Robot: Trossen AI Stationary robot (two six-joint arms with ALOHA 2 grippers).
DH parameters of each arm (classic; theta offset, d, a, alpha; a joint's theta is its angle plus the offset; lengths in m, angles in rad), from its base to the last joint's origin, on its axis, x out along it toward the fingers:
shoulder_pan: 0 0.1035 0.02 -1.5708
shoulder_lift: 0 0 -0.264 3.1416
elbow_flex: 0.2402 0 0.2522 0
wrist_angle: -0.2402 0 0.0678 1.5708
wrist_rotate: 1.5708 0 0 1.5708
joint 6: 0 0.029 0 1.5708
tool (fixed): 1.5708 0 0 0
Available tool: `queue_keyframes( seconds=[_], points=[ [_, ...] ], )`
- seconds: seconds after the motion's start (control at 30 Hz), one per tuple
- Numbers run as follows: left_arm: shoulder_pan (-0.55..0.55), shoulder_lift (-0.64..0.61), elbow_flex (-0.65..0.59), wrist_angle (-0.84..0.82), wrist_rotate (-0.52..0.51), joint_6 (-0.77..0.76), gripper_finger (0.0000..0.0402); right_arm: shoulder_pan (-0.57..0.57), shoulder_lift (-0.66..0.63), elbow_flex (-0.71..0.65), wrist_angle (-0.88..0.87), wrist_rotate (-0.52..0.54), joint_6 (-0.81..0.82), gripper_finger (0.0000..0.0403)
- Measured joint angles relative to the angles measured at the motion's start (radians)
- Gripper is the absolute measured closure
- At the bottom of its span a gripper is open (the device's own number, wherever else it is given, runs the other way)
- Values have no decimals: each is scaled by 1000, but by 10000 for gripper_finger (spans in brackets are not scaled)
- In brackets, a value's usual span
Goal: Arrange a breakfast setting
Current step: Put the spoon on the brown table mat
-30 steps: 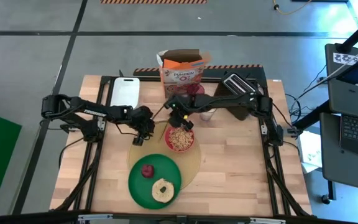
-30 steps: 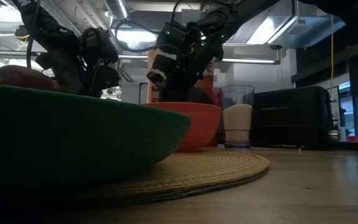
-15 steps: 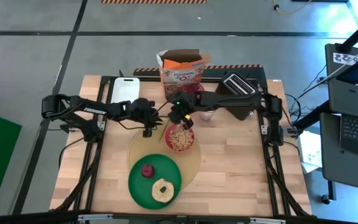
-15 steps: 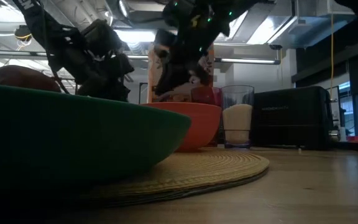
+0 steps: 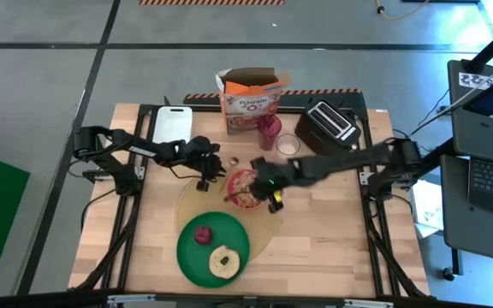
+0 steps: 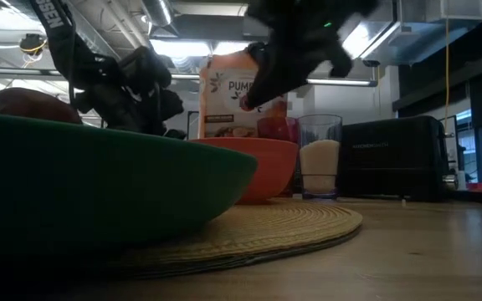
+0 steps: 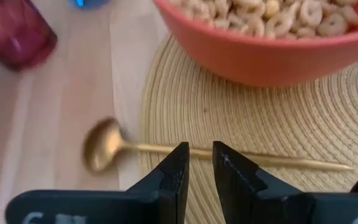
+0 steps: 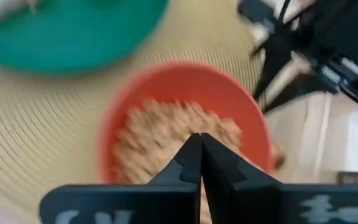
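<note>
Here the left claw [image 5: 204, 175] hovers low over the far-left edge of the round tan placemat [image 5: 268, 224], its fingers narrowly parted with nothing between them. In its wrist view the small gold spoon [image 7: 185, 151] lies just beyond the fingertips, the bowl end resting on the bare wood table [image 5: 332, 231] and the handle reaching across the woven mat. A dark-red cup [image 7: 14, 34] stands farther off on the table.

The red bowl [image 5: 246, 188], filled with pale cereal rings, sits on the far part of the placemat, close beside the spoon. Nearer the front edge, the large green plate [image 5: 188, 255] overlaps the mat and carries the small dark-red fruit [image 5: 202, 234] and the bagel [image 5: 224, 261], side by side but apart.

The right claw [image 5: 272, 192] hangs over the right rim of the bowl, the arm stretching in from the table's right side. Its wrist view shows the two fingers pressed together above the cereal, empty.

Along the far edge stand a white cutting board [image 5: 171, 127], an open orange cereal box [image 5: 251, 101], a clear glass [image 5: 288, 144] holding something pale, and a black toaster [image 5: 329, 124]. In the low view the bowl [image 6: 253, 167] sits on the mat [image 6: 308, 221] in front of the box and glass.
</note>
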Motion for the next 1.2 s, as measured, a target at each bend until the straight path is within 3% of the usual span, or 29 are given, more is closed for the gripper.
queue_keyframes(
  seconds=[0.2, 0.3, 0.43, 0.53, 0.63, 0.93, 1.2],
  points=[
    [0, -1, 0, 25, -52, 139, 337, 138, -107, -330, 493, 43, 329, 397],
    [-8, -1, 0, 26, -111, 234, 337, 188, -90, -469, 772, 51, 497, 397],
    [-33, -4, 0, 21, -212, 422, 337, 247, -17, -554, 1049, 148, 642, 397],
    [-52, -4, 0, 22, -267, 583, 337, 286, 52, -539, 1082, 205, 697, 397],
    [-59, -4, 5, 20, -277, 635, 337, 315, 126, -501, 1084, 247, 743, 397],
    [-44, -5, 47, 27, -245, 569, 341, 327, 287, -418, 1093, 308, 827, 397],
    [34, -3, 48, 45, -246, 540, 366, 328, 320, -417, 1038, 295, 922, 397]
  ],
)
